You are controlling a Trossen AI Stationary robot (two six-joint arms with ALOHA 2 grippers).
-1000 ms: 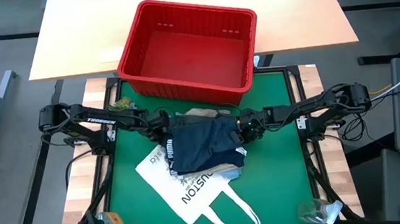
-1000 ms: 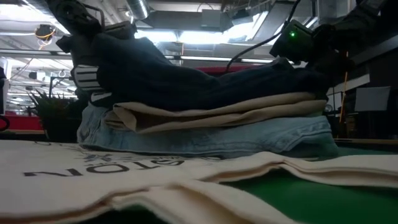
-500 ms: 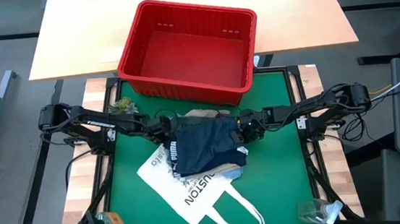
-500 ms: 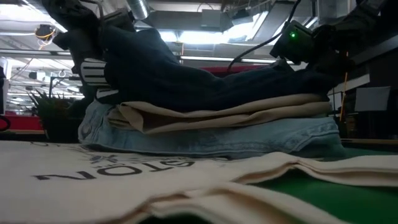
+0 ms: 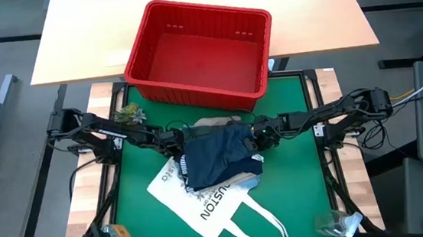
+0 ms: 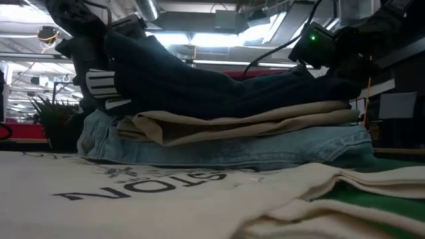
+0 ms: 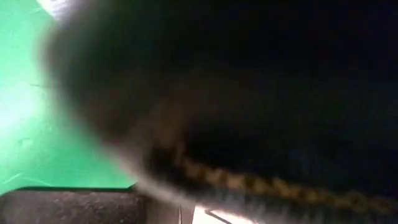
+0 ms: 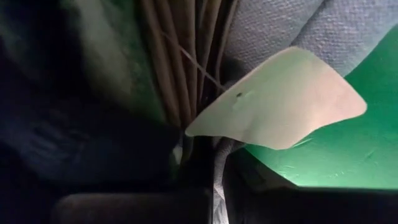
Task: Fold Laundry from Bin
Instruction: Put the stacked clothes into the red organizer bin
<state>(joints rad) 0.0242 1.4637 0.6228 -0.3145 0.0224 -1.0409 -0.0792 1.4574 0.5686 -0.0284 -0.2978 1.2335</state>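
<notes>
From above, the red bin point(image 5: 199, 50) sits empty just behind the laundry stack point(image 5: 218, 155); the low view best reveals its layers (navy over beige over denim). The tote bag point(image 5: 204, 203) beneath reads "HOUSTON". The left end effector point(image 5: 174, 142) touches the stack's left edge, grip unclear; the right end effector point(image 5: 257, 136) is clenched on the navy shorts point(image 6: 219, 89).

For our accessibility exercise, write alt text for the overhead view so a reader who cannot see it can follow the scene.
Two dark robot arms meet at a stack of folded laundry on a green mat, the left gripper and right gripper at opposite sides of the dark navy shorts on top. The stack lies on a white tote bag; an empty red bin sits behind.
</notes>
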